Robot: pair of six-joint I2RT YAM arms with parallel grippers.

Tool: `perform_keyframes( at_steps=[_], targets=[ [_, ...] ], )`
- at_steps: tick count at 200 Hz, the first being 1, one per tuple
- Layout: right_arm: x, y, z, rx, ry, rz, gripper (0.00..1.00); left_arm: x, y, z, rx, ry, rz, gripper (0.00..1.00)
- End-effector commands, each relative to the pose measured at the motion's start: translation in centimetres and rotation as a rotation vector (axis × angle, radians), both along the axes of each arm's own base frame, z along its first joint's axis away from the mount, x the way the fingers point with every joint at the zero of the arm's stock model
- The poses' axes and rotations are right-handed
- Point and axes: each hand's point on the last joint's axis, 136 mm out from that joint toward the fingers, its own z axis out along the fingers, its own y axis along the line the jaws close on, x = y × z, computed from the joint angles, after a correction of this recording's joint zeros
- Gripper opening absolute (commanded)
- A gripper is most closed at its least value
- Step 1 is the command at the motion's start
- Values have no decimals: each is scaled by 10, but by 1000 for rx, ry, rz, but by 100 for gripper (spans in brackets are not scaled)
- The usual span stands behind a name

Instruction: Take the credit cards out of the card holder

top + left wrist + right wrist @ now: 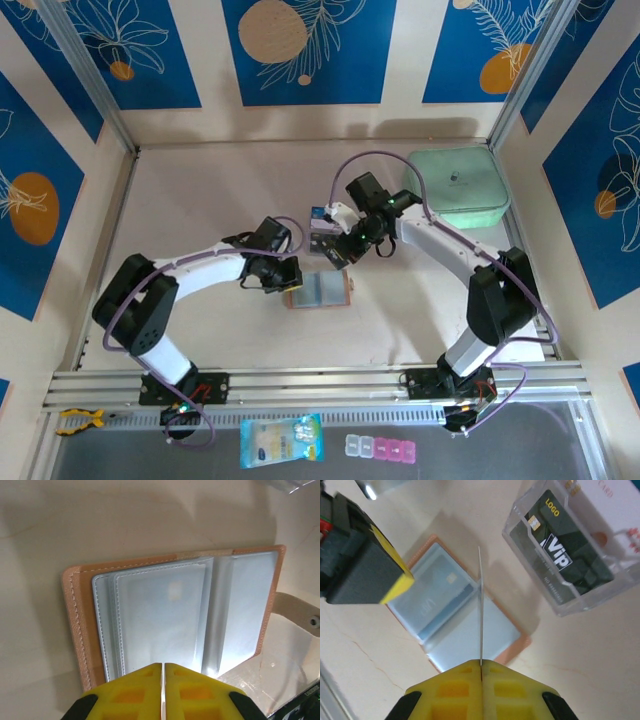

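The tan-pink card holder (318,291) lies open on the table, its pale grey pockets (160,620) facing up. A blue credit card (445,592) sits inside one pocket. My left gripper (163,666) is slightly open with nothing between its yellow fingers, its tips over the holder's near edge. Its finger (395,567) reaches the holder's left page in the right wrist view. My right gripper (481,664) is shut on a thin credit card (480,605), seen edge-on and lifted above the holder (507,645).
A clear plastic box (565,555) with a dark VIP card stands just beyond the holder. A mint-green case (455,190) lies at the back right. On the front ledge are a blue-and-yellow packet (282,440) and a pill organiser (380,447).
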Motion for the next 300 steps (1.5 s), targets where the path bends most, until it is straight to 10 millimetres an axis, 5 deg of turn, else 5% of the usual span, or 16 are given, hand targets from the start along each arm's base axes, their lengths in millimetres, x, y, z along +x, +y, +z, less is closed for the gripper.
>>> perform_keyframes(
  at_steps=[1, 96, 160, 218, 300],
  targets=[
    [9, -8, 1, -102, -101, 202, 0, 3, 11, 10, 25, -34, 50, 11],
    [59, 9, 14, -79, -145, 329, 0, 11, 21, 26, 24, -102, 135, 11],
    [81, 6, -8, -119, -152, 346, 0, 19, 21, 25, 19, -110, 148, 11],
    [78, 5, -24, -95, -103, 380, 0, 15, 28, 19, 30, -93, 166, 11],
    [84, 14, 19, -38, -204, 378, 0, 17, 28, 23, 28, -92, 168, 11]
  ],
)
